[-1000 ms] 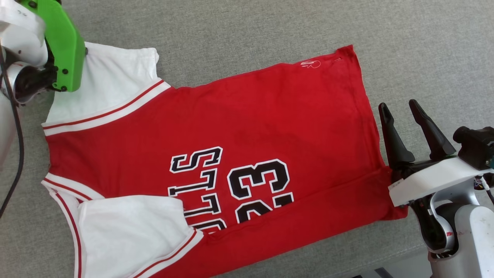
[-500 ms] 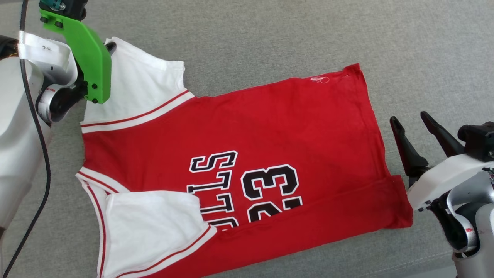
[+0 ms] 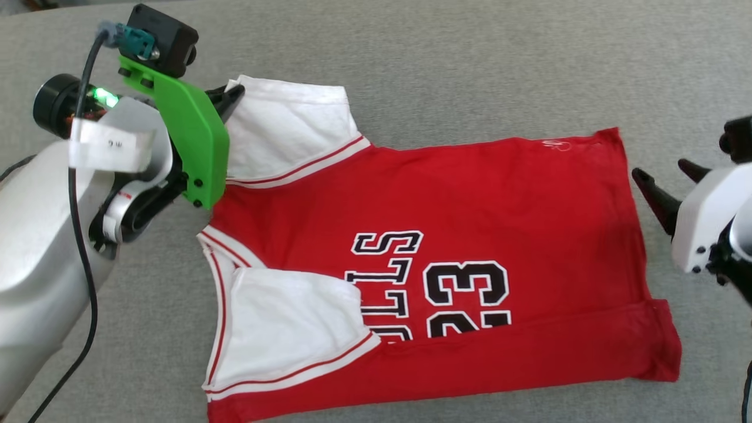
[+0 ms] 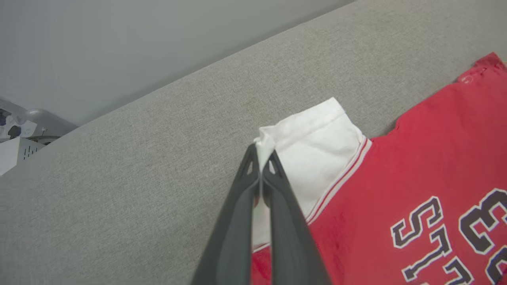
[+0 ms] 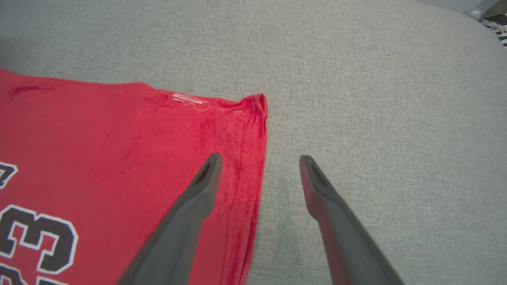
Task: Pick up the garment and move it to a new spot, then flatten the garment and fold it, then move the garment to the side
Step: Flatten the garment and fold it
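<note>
The garment (image 3: 470, 200) lies spread on the grey surface (image 3: 470, 70), print up. Its near long edge and near sleeve are already turned in over the lettering.

The head camera has swung, so the shirt's drift across that view is no move of the shirt. What has changed is at the far sleeve (image 3: 288, 129). A second ago it lay flat with the left gripper (image 4: 261, 160) at its outer edge. Now the gripper is clenched on the sleeve's outer corner, and that corner is raised and puckered.

The right gripper (image 5: 259, 158) has shifted along the hem toward the far corner (image 5: 257, 103). It is spread wide and empty, with one finger over the red cloth and the other over the surface.

This looks like the start of folding the far side in. One end is secured, and the right gripper probably needs to take the hem corner before both can carry the edge over evenly.
</note>
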Available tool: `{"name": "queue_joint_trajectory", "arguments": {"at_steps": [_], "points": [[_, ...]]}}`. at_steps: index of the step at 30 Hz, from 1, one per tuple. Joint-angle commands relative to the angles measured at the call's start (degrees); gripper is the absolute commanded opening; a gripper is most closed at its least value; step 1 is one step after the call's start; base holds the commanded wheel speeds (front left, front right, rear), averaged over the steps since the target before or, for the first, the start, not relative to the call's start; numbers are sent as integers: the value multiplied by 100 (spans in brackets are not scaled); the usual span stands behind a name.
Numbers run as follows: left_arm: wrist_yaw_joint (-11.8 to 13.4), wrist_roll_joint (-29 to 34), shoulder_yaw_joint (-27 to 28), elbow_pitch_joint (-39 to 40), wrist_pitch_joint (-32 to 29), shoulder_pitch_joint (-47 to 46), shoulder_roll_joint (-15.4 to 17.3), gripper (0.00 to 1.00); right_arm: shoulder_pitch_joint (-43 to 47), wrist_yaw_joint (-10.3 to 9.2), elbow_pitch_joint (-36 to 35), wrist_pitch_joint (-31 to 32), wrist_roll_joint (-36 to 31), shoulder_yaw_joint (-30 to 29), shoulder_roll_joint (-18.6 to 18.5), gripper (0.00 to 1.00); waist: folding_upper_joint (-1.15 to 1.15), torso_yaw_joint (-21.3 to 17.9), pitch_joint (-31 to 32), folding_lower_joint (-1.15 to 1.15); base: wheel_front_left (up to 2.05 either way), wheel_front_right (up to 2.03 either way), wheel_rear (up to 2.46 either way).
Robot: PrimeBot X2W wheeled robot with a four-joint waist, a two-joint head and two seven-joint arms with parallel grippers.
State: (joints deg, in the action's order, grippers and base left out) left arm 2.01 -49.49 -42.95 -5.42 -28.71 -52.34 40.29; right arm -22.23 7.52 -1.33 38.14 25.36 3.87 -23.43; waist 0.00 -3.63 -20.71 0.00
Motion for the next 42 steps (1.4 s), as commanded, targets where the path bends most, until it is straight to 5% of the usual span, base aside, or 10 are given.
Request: {"name": "queue_joint_trajectory", "arguments": {"at_steps": [1, 10, 22, 23, 24, 25, 32, 42], "points": [[116, -14, 27, 226, -30, 156, 98, 0, -210, -3, 86, 115, 35, 75, -52, 100, 0, 225, -123, 0, 0, 0, 0], [639, 216, 8, 1599, -178, 401, 380, 0, -1215, -3, 913, 726, -84, 382, -405, 100, 0, 554, -559, 0, 0, 0, 0], [702, 347, -60, 1968, -195, 299, 312, 0, -1518, -3, 1764, 974, 8, 886, -472, 100, 0, 769, -806, 0, 0, 0, 0], [700, 346, -61, 1962, -191, 296, 309, 0, -1493, -3, 1822, 1023, 53, 927, -467, 73, 0, 773, -803, 0, 0, 0, 0], [707, 349, -57, 1948, -182, 294, 309, 0, -1464, -3, 1855, 1074, 106, 1000, -475, 25, 0, 776, -797, 0, 0, 0, 0], [716, 355, -50, 1935, -171, 293, 311, 0, -1447, -3, 1863, 1084, 147, 1046, -491, 0, 0, 777, -792, 0, 0, 0, 0], [740, 341, -32, 1749, -59, 380, 329, 0, -1415, -3, 1974, 754, 328, 1051, -550, 0, 0, 724, -623, 0, 0, 0, 0], [821, 65, -7, 1374, 294, 966, 317, 0, -1012, -3, 2074, -530, 729, 637, -424, 0, 0, 604, 238, 0, 0, 0, 0]]}}
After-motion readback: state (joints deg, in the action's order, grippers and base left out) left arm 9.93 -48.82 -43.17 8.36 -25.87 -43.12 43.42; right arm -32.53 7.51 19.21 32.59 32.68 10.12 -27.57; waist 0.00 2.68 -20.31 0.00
